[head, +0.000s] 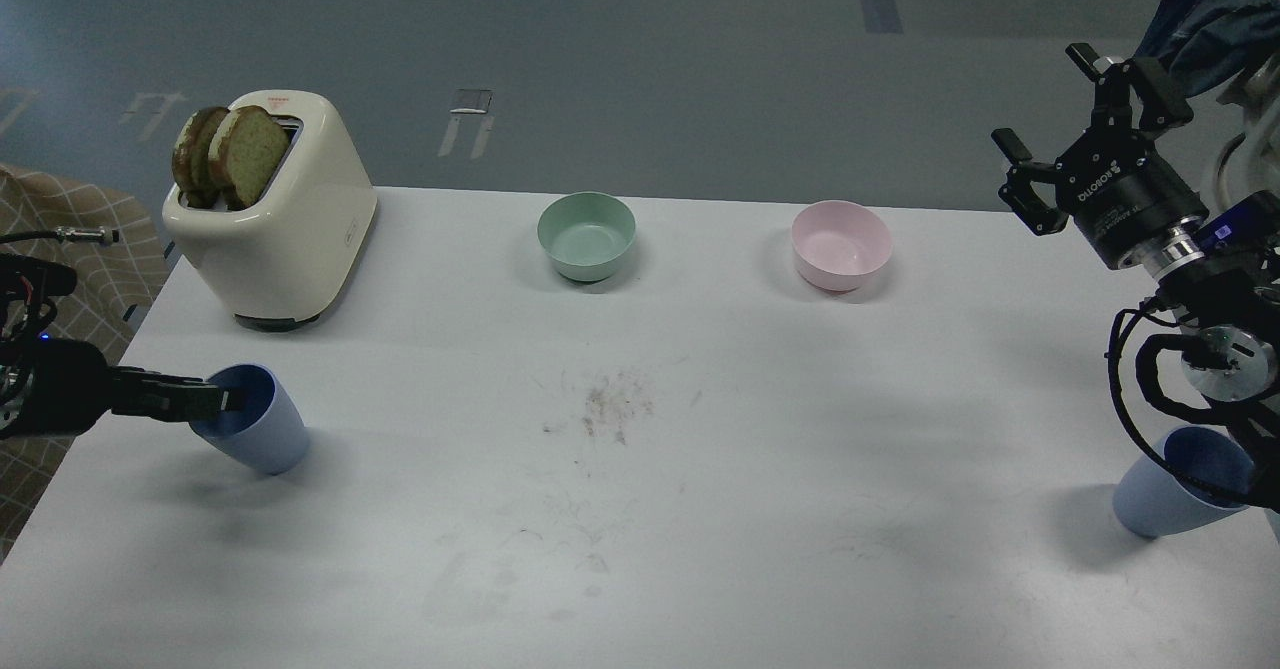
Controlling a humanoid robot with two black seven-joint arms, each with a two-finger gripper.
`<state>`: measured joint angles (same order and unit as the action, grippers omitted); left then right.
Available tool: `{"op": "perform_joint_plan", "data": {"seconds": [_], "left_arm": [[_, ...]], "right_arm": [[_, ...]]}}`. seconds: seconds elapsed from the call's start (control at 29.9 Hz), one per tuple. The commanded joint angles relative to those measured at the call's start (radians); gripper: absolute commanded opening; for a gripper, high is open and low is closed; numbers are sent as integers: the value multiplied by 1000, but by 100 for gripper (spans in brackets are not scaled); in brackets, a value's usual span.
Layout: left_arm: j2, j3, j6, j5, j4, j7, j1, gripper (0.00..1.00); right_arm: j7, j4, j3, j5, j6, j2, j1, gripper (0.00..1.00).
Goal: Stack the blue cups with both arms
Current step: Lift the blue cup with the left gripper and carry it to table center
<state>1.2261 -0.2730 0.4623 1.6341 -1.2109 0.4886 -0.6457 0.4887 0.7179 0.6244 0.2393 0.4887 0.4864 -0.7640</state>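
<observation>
One blue cup (258, 429) is at the table's left front, upright, its opening turned up. My left gripper (222, 401) reaches in from the left, its fingers closed over the cup's left rim, one prong inside. The other blue cup (1165, 499) stands at the table's right front edge, partly hidden behind my right arm's cables. My right gripper (1040, 97) is raised high above the table's far right, well above that cup, fingers spread and empty.
A cream toaster (275, 219) with two toast slices stands at the back left. A green bowl (587, 236) and a pink bowl (841, 245) sit along the back. The white table (640, 509) has dark scuffs at its middle.
</observation>
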Motion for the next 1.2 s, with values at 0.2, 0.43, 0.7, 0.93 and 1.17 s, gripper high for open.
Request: {"op": "perform_joint_plan", "data": {"seconds": [0.2,0.43,0.7,0.93,1.17], "left_arm": [[1,0,-4,18,-1,0,6,0],[30,-11,-5,16,-22,0,3,0],[115,-32,4,19,-252,0,-182,0],[-9,-25,7,42,-302,0,-394,0],[-247,-23,26,78,-286,0,-482,0]], "right_arm": [[0,2,0,0,0,0,3,100],[0,3,0,0,0,1,2,100],[0,44,-2,2,0,61,-38,100],[0,41,-44,8,0,103,-164,100],[0,38,-205,8,0,116,-365,100]]}}
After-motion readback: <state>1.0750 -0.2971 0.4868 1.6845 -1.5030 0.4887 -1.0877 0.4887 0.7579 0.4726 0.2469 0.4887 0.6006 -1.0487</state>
